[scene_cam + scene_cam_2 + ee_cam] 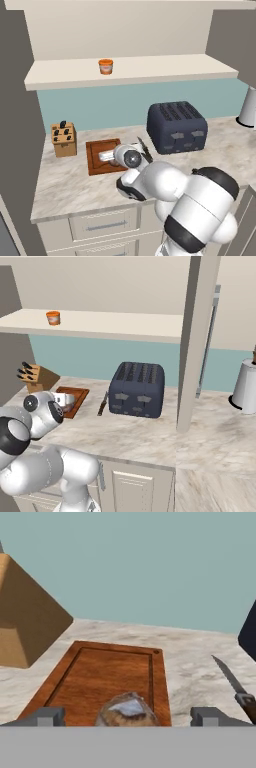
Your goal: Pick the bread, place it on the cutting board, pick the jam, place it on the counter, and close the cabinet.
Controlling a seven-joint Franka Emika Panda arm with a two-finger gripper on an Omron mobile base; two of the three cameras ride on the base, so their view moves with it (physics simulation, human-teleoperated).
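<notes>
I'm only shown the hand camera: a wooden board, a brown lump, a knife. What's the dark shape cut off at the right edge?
Observer: That's a dark four-slot toaster, standing on the counter beside the cutting board.
Operator: Is there anything higher up, above my picture?
Observer: Yes, the jam, a small orange jar, stands alone on the bottom shelf of the cabinet over the counter.
Operator: So that cupboard isn't shut?
Observer: No. In the right base view its door stands open, swung out over the counter to the right of the toaster.

Dark toaster, knife block, loose knife alongside.
</notes>
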